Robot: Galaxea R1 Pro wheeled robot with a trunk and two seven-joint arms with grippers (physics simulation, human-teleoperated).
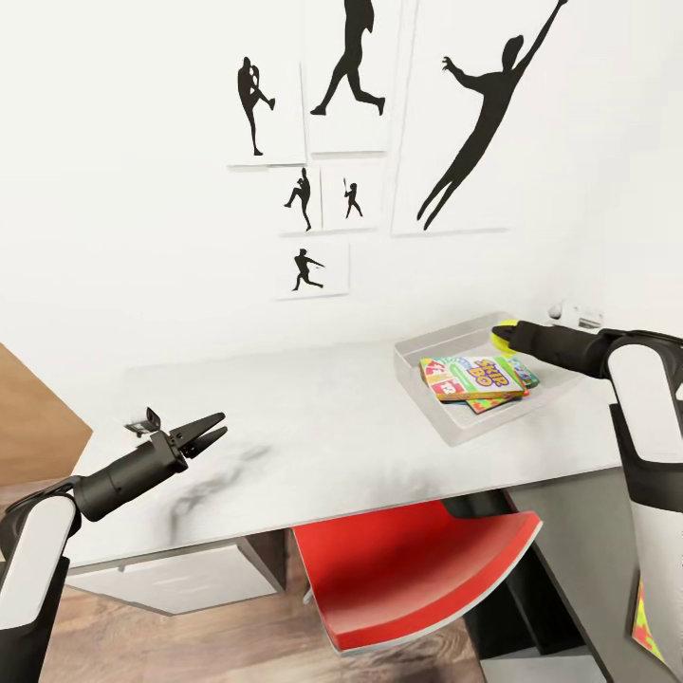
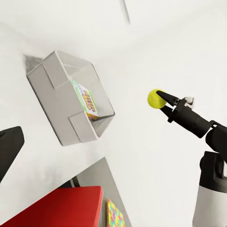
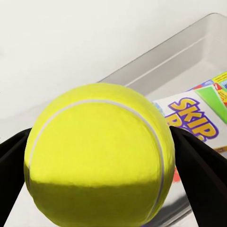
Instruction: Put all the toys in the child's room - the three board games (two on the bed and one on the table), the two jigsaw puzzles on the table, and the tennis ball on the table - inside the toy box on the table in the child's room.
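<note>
On the white table (image 1: 313,417), the light grey toy box (image 1: 415,359) stands at the right end. In it the Skip-Bo board game (image 1: 479,375) lies on top of other flat boxes (image 1: 491,403). My right gripper (image 1: 507,336) is shut on the tennis ball (image 1: 503,325), holding it above the toy box's far side. The right wrist view shows the ball (image 3: 99,156) between both fingers, with the toy box (image 3: 189,52) and Skip-Bo (image 3: 198,118) below. My left gripper (image 1: 222,425) hovers open over the table's left part, holding nothing. A colourful jigsaw puzzle (image 1: 648,617) lies on a dark grey surface lower right.
A red chair (image 1: 417,569) is tucked under the table's front edge. A white drawer unit (image 1: 180,574) sits below the table's left side. Silhouette posters (image 1: 351,76) hang on the white wall behind. A small white camera is mounted on my right gripper.
</note>
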